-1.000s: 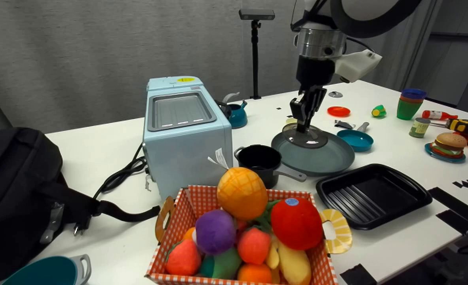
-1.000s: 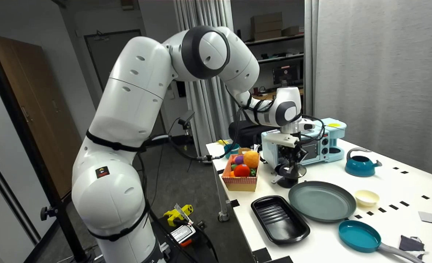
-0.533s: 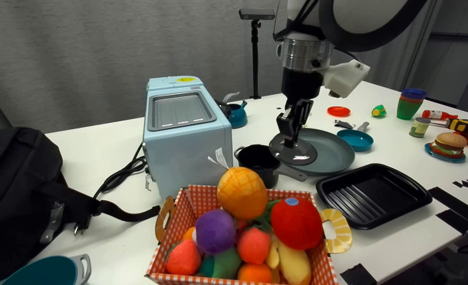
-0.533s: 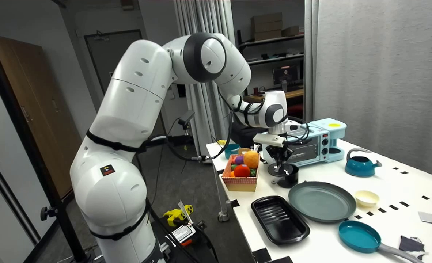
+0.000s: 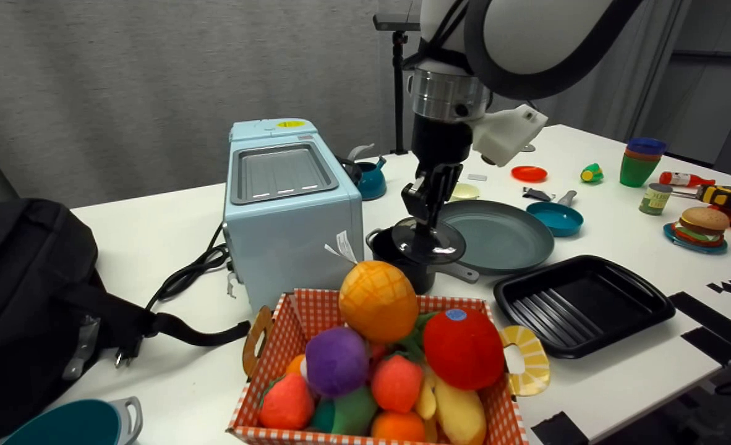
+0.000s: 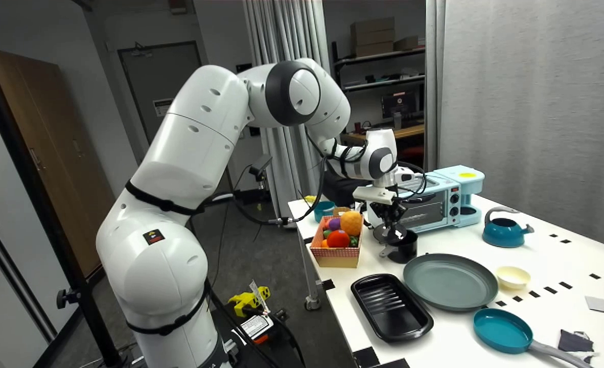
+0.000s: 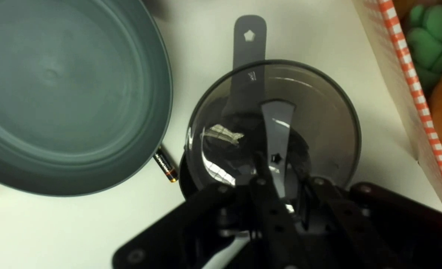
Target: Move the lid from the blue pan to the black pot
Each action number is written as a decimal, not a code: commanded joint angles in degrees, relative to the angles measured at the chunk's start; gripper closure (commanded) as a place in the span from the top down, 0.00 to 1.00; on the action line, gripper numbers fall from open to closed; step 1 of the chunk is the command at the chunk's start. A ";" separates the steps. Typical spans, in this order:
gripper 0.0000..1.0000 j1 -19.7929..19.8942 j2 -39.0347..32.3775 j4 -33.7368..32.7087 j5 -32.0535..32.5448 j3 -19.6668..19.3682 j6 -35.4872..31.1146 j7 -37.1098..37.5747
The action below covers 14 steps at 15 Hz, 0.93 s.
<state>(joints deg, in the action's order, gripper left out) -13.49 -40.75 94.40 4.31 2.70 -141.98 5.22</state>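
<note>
My gripper (image 5: 426, 219) is shut on the grey handle of the lid (image 5: 447, 248), a round smoky see-through disc with a thin rim. It holds the lid above the black pot (image 5: 412, 272), partly over its opening. In an exterior view the lid (image 6: 382, 235) sits toward the basket side of the black pot (image 6: 407, 250). In the wrist view the lid (image 7: 325, 123) covers most of the pot and part of the pot's grey handle; the fingertips (image 7: 281, 179) pinch the lid's handle. The blue pan (image 5: 556, 219) stands uncovered farther off, also in an exterior view (image 6: 504, 331).
A grey frying pan (image 5: 495, 235) stands beside the pot. A checked basket of toy fruit (image 5: 508, 402) is close on the other side. A light-blue toaster oven (image 5: 297, 247) and a black grill tray (image 5: 582, 306) are nearby. A battery (image 7: 166, 164) lies between frying pan and pot.
My gripper has carried the lid from above the grey frying pan to over the black pot, moving left and lower in an exterior view. The pots and pans have not moved.
</note>
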 commanded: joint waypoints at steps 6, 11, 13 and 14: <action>0.04 -2.38 -6.77 -8.17 3.02 -3.95 -4.66 4.47; 0.04 -3.11 -8.84 -9.86 3.98 -5.17 -4.50 5.19; 0.04 -3.36 -9.40 -10.43 4.08 -5.42 -4.48 5.32; 0.04 -3.48 -9.59 -10.72 4.09 -5.47 -4.45 5.34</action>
<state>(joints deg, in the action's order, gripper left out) -15.75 -48.32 86.47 6.67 -1.52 -145.83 8.39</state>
